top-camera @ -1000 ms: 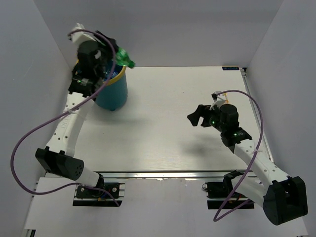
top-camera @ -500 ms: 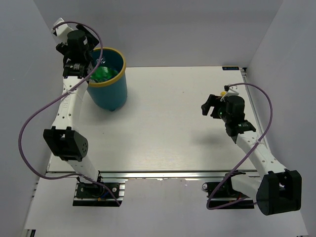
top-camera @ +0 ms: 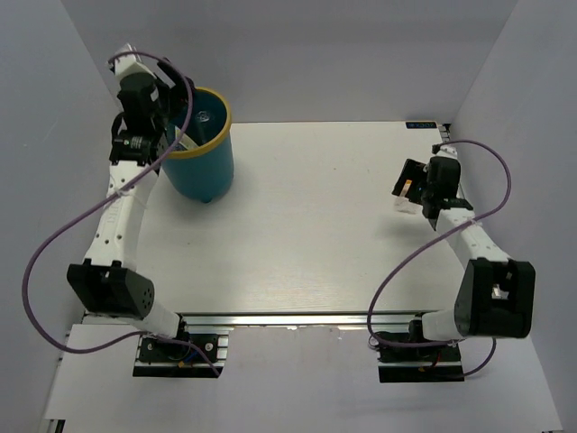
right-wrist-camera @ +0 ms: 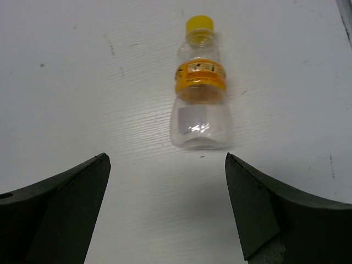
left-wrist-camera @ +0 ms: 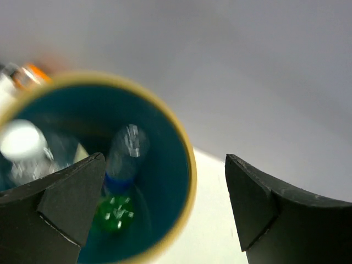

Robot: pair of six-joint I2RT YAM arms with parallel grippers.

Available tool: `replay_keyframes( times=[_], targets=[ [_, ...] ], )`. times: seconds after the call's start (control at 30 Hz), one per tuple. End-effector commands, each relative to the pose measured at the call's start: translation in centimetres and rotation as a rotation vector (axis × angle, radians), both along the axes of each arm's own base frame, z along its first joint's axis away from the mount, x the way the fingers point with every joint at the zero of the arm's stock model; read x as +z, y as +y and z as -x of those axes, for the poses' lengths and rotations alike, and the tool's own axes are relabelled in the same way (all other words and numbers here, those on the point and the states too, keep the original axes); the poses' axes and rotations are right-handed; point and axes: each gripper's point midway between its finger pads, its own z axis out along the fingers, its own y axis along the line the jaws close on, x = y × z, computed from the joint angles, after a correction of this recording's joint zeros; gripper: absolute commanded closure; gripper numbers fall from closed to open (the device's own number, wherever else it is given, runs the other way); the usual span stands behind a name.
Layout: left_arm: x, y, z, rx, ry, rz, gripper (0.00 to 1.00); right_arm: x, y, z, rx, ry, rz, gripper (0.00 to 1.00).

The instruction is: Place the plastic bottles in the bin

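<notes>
The bin (left-wrist-camera: 188, 165) holds a green bottle (left-wrist-camera: 114, 212) and a blue-labelled clear bottle (left-wrist-camera: 124, 157), with the empty left pincer (left-wrist-camera: 165, 159) spread above it. The right pincer (right-wrist-camera: 165, 159), spread and empty, faces a yellow-capped bottle (right-wrist-camera: 199, 88) lying on the worktop (right-wrist-camera: 82, 82).

Bin (top-camera: 206, 173): teal wall, yellow rim. Bottle (right-wrist-camera: 199, 110): clear body, yellow cap, orange label band. Worktop (top-camera: 297, 244): white, faintly grained.

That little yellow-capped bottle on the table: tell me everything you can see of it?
The bottle is small, clear plastic and apparently empty, with a yellow cap, an orange-yellow label band round its waist and a pale patch below that. It lies on its side on the white table, cap pointing away from the wrist camera. The right arm's jaws stand open, not touching it.
</notes>
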Motion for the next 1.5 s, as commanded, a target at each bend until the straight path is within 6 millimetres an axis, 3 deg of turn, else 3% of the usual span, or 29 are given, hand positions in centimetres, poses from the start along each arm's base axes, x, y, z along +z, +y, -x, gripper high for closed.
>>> replay_keyframes(
  times=[0.0,0.03,0.1,0.17,0.2,0.27,0.43,0.47,0.6,0.77,0.87,0.9,0.93,1.1,1.3,1.47],
  targets=[
    [-2.6,-4.4,2.5,-0.161,0.013,0.047,0.02,0.5,-2.8,-2.1,-0.065,0.005,0.049,0.11],
    [-3.6,-5.3,2.9,-0.183,0.027,0.051,0.02,-1.0,-3.0,-2.5,-0.059,0.045,0.064,0.11],
    [-6.0,-8.3,4.4,-0.248,0.064,0.045,0.02,-1.2,-3.5,-3.6,-0.045,0.061,0.099,0.11],
    [-7.1,-11.8,5.9,-0.307,0.066,0.033,0.02,-3.1,-3.9,-4.3,-0.044,0.11,0.115,0.11],
    [-8.9,-12.8,6.6,-0.332,0.097,0.017,0.02,-3.1,-3.9,-4.9,-0.043,0.106,0.118,0.11],
    [-9.4,-15.1,8.2,-0.401,0.09,0.036,0.02,-5.1,-3.8,-5.4,-0.028,0.159,0.115,0.11],
    [-13.9,-16.2,10.2,-0.454,0.164,0.079,0.02,-7.6,-3.6,-6.6,-0.011,0.186,0.112,0.14],
    [-14.0,-16.2,10.3,-0.447,0.161,0.09,0.02,-7.9,-3.3,-6.6,0.0,0.192,0.098,0.22],
    [-15.0,-18.2,10.1,-0.515,0.197,0.141,0.02,-8.6,-1.9,-6.4,0.041,0.169,0.043,0.28],
    [-16.5,-20.4,10.1,-0.548,0.239,0.143,0.02,-8.5,-0.9,-5.1,0.072,0.159,0.011,0.56],
    [-17.4,-21.7,10.2,-0.574,0.261,0.163,0.02,-6.0,3.2,-4.3,0.255,0.08,-0.063,0.58],
    [-17.9,-22.2,10.1,-0.577,0.277,0.176,0.02,-5.9,5.4,-3.3,0.346,0.066,-0.068,0.58],
    [-18.1,-22.9,10.4,-0.592,0.283,0.179,0.02,-3.8,7.9,-2.5,0.447,0.014,-0.095,0.57],
    [-17.7,-26.2,11.4,-0.674,0.263,0.227,0.02,0.1,17.4,3.0,0.738,-0.09,-0.165,0.53],
    [-17.2,-28.8,12.4,-0.716,0.219,0.282,0.02,4.9,23.4,8.7,0.943,-0.173,-0.263,0.5],
    [-17.3,-29.7,13.2,-0.691,0.22,0.279,0.02,7.7,25.7,12.0,1.072,-0.235,-0.308,0.5]
  ],
)
